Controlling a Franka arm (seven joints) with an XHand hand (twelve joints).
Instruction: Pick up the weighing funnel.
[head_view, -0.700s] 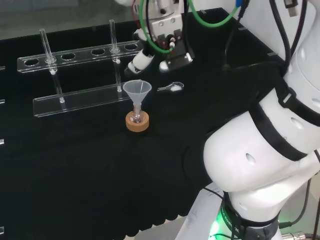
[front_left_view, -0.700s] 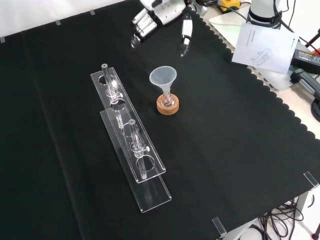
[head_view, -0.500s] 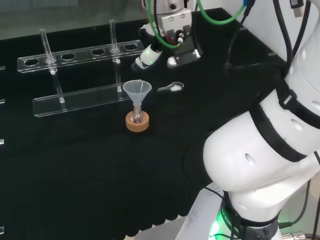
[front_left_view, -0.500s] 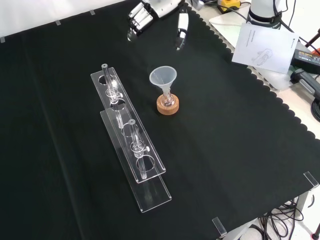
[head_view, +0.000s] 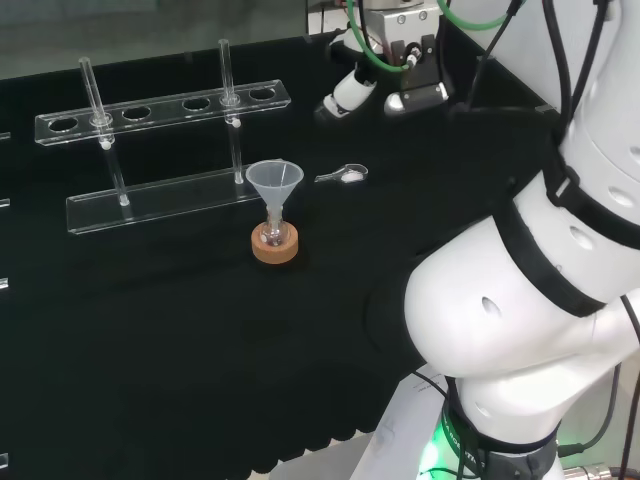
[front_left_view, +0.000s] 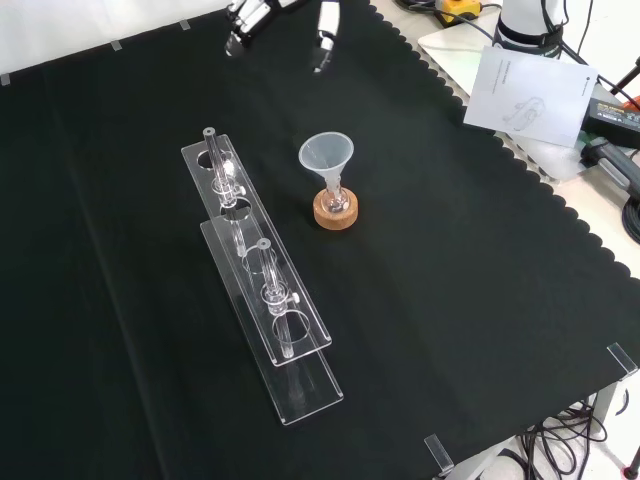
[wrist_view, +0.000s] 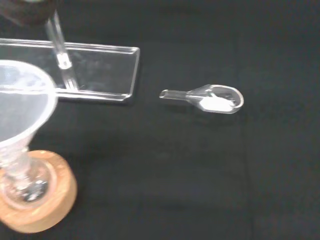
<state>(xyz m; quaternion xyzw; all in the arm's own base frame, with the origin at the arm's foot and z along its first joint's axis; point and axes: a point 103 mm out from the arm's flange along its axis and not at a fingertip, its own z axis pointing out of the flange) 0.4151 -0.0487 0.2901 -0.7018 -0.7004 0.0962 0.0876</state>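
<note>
Acrylic test-tube rack (head_view: 160, 200) at head-view left, then the funnel (head_view: 275, 183) in its small flask on the cork ring (head_view: 274, 246). Next, the weighing funnel (head_view: 343, 175) lies flat on the cloth, white powder in its scoop. My hand (head_view: 348, 94) hangs up and right of it, fingers spread, empty. Risks: a tilted lift spills the powder; a slipping pinch skids the piece toward the funnel; a wide reach topples that funnel.

The black-clothed bench (front_left_view: 480, 300) bore a clear tube rack (front_left_view: 258, 290), a cork ring stand (front_left_view: 336, 213) beside it, and the weighing funnel (wrist_view: 210, 99) lying flat, touching neither.
</note>
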